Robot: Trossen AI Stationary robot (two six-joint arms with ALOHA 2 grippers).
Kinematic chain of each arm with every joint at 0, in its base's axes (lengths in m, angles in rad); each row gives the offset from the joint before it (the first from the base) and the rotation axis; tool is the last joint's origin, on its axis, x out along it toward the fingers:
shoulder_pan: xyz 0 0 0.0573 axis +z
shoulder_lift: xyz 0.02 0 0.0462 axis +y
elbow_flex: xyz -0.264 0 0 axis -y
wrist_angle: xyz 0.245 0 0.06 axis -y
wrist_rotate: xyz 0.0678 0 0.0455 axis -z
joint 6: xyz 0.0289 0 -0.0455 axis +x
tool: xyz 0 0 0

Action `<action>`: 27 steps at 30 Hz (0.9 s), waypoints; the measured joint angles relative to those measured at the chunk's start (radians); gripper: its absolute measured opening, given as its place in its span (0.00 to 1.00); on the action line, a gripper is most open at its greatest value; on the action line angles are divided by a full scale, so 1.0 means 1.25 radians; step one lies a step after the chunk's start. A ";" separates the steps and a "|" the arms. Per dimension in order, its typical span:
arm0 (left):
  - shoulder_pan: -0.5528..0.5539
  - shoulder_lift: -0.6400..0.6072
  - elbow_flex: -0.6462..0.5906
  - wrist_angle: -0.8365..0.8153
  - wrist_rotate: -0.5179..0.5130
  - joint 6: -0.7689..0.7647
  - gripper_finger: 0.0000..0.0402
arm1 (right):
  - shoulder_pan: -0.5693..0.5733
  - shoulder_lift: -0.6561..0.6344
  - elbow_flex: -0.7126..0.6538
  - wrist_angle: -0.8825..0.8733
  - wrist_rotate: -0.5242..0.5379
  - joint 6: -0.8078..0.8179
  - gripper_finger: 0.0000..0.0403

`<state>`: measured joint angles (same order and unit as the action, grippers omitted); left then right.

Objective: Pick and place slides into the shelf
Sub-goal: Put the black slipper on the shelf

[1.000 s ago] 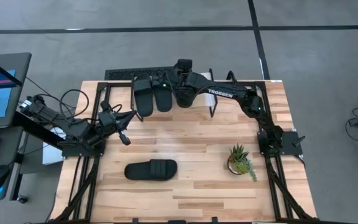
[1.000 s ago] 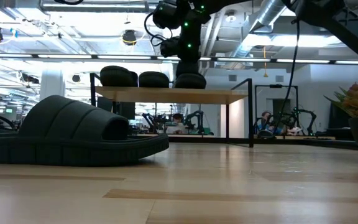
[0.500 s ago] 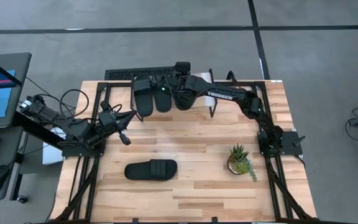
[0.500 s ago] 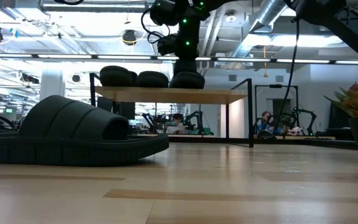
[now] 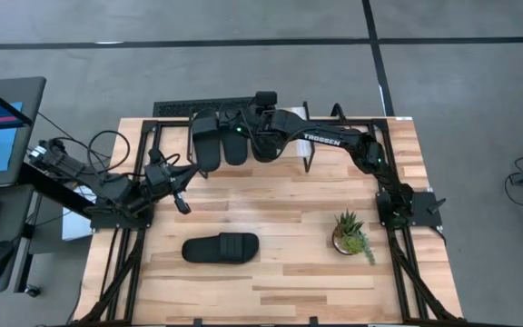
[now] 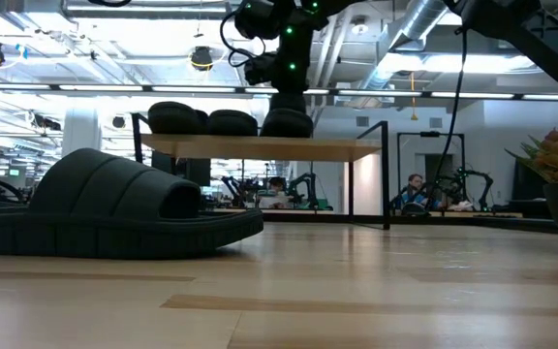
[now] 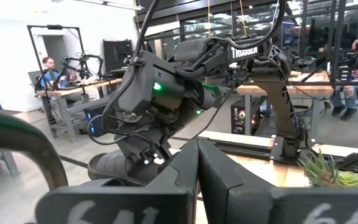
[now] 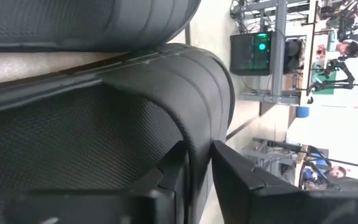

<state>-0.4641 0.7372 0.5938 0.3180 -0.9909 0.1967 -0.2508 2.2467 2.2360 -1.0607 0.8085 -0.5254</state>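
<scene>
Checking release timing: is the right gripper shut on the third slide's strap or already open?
Just opening. In the right wrist view the right gripper has a finger on each side of the slide's strap, letting it go.

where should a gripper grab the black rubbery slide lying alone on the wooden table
Probably by the wide ribbed strap of the black rubbery slide, coming from above. It lies sole-down and clear of other things, and the strap arches up over the sole, leaving a raised edge that one finger can slip under.

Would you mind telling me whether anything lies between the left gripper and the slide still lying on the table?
Nothing visible does. From the left gripper to the lone slide there is only bare table; the potted plant stands well off to the side.
</scene>
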 joint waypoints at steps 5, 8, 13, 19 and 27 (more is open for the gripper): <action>0.000 0.000 0.000 -0.007 0.000 -0.003 0.00 | 0.000 0.000 0.000 -0.011 0.000 -0.006 0.21; 0.000 0.000 0.000 -0.021 0.000 -0.012 0.00 | 0.001 0.000 0.000 -0.014 0.000 -0.006 0.24; 0.000 0.000 0.000 -0.041 0.000 -0.035 0.00 | 0.002 0.000 0.000 -0.043 0.000 -0.006 0.35; 0.000 0.000 0.000 -0.060 -0.001 -0.056 0.00 | 0.005 0.000 0.000 -0.111 0.004 0.001 0.47; 0.000 0.000 0.000 -0.068 -0.001 -0.065 0.00 | 0.032 -0.008 0.031 -0.139 0.002 0.007 0.54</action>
<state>-0.4637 0.7372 0.5934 0.2329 -0.9920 0.1158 -0.2112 2.2372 2.2744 -1.2350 0.8112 -0.5164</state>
